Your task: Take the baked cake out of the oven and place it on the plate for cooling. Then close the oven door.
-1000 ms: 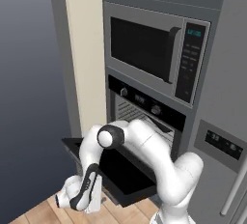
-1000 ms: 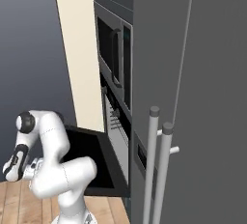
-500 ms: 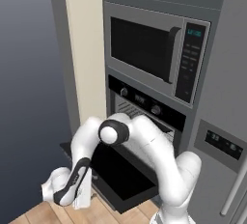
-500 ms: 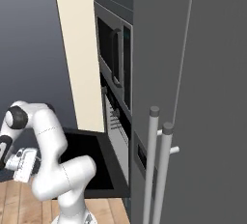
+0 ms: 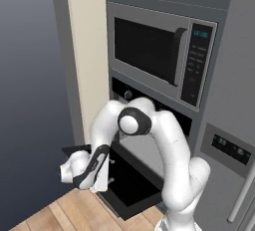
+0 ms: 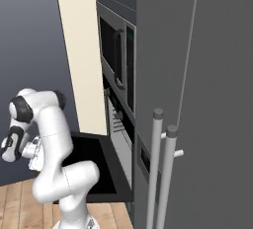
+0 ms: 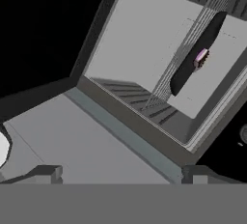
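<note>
One arm raised, oven door (image 5: 130, 189) unmoved

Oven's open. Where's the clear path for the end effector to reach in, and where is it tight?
The lowered oven door is bare, and so is the oven cavity below the wire rack, toward the oven floor. Tight on the right: a dark tray with the cake sits on that rack.
</note>
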